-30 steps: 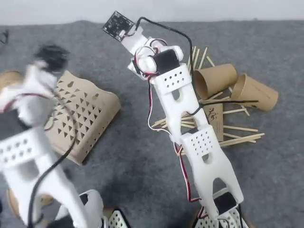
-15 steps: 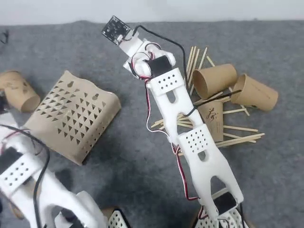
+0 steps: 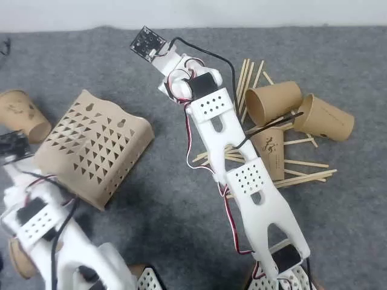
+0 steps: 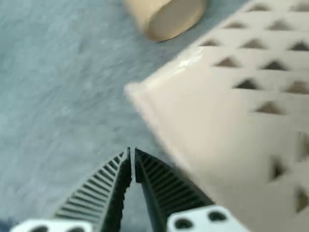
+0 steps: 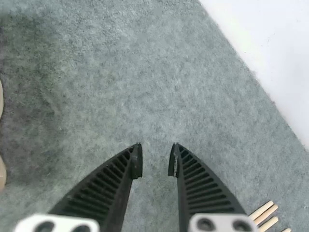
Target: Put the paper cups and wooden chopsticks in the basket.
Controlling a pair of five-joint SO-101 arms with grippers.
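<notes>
By basket [image 4: 231, 111] edge, left pincer [image 4: 131, 154] tips together, cup [image 4: 169, 14] beyond; right pincer [image 5: 154, 159] apart, empty, over open carpet [image 5: 96, 72] nr chopsticks [image 5: 263, 212].

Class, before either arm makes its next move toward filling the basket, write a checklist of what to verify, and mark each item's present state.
1. Left gripper empty: ok, shut on nothing, close beside the basket.
2. Right gripper empty: ok, open over bare carpet.
3. Basket upright to receive things: not ok, it lies tipped with a perforated wall facing up.
4. Cups collected: not ok. One cup lies on the carpet next to the basket, another partly under the left arm, and the other cups lie among the chopsticks.
5. Chopsticks collected: not ok, scattered on the carpet.
6. Basket's inside free: cannot tell.
</notes>
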